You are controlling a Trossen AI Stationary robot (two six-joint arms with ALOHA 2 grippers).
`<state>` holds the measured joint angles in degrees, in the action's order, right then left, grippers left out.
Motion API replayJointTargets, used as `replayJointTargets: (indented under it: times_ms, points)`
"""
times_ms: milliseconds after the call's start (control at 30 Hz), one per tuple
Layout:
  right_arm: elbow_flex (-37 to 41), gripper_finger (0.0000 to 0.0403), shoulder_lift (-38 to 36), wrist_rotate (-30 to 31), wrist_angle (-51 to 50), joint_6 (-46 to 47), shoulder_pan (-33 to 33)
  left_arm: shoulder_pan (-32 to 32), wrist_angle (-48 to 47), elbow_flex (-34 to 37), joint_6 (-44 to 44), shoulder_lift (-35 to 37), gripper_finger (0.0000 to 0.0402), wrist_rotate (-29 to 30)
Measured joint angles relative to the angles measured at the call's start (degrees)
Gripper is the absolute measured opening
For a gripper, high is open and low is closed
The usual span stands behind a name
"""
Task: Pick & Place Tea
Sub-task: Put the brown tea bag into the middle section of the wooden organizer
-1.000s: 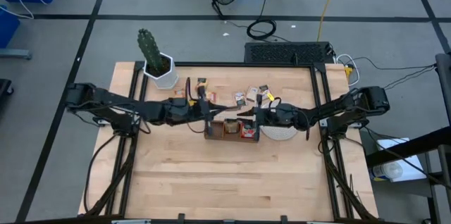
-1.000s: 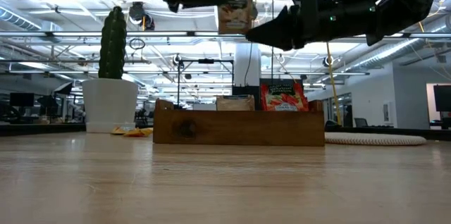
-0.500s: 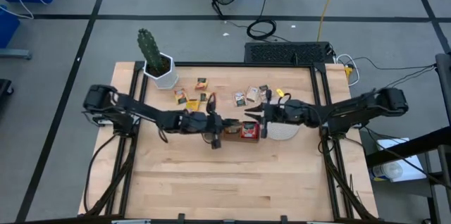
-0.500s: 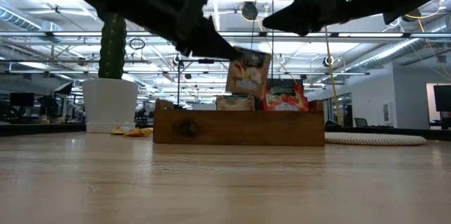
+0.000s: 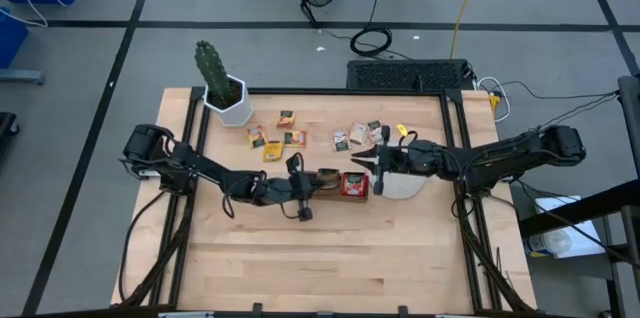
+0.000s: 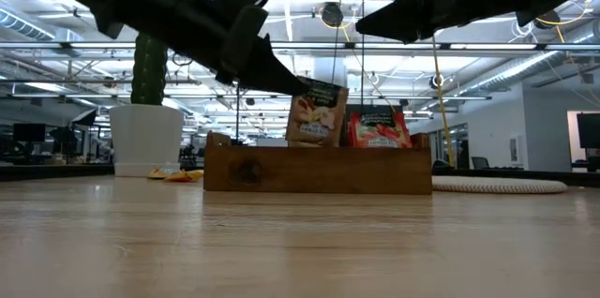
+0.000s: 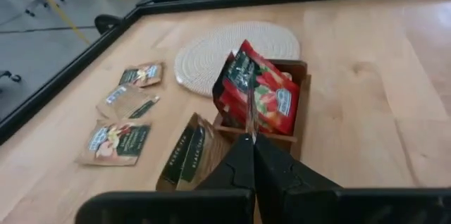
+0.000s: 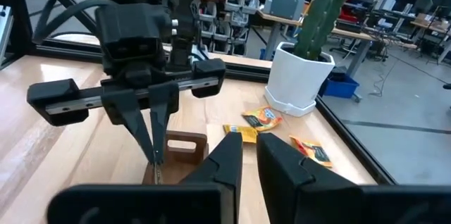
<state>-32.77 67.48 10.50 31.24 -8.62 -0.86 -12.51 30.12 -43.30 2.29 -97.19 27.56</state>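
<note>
A brown wooden tray [image 5: 330, 187] stands mid-table, with red tea sachets [image 6: 380, 129] upright in its right compartment and dark ones [image 7: 187, 157] in another. My left gripper [image 6: 298, 85] is shut on a tan tea sachet [image 6: 317, 117] over the tray's middle. My right gripper [image 5: 356, 164] hovers higher, past the tray's right end by the round whitish disc [image 5: 402, 187]. Its fingers are almost together, with nothing between them. Loose sachets [image 5: 352, 137] lie flat behind the tray. My left gripper pinches the tan sachet's upper edge [image 6: 306, 89] between its two fingertips. The fingers slant down from the table's left. The sachet hangs upright below them, and its lower edge [image 6: 313, 142] is level with the tray's rim behind the front wall. Whether it rests inside, I cannot tell.
A cactus in a white pot [image 5: 225, 98] stands at the far left corner. Yellow-orange sachets [image 5: 270, 144] lie near it. Black frame rails [image 5: 455, 148] run along the table's left and right sides. Bare wood [image 5: 330, 258] stretches toward the near edge.
My left gripper has come down and toward the near edge with the tan sachet. The sachet has dropped from high above the tray to rim level at the middle compartment. My right gripper has risen and drawn back toward the table's right.
</note>
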Motion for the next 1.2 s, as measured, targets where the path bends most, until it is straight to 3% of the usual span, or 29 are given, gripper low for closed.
replayJointTargets:
  times_ms: [200,367,700,1200]
  points:
    - [0.0,0.0030,0.0,0.0,0.0,0.0,0.0,0.8,10.3,5.7,0.2,0.0,0.0000,-0.4]
    - [0.0,0.0027,0.0,0.0,-0.1,0.0,0.0,2.7,17.9,10.0,0.6,0.0,0.0000,-4.1]
    - [0.0,0.0019,0.0,0.0,-0.2,0.0,0.0,6.3,18.4,10.1,0.8,0.0,0.0000,-11.1]
    - [0.0,0.0018,0.0,0.0,0.2,0.0,0.0,7.6,18.5,10.1,2.7,-0.4,0.0000,-13.2]
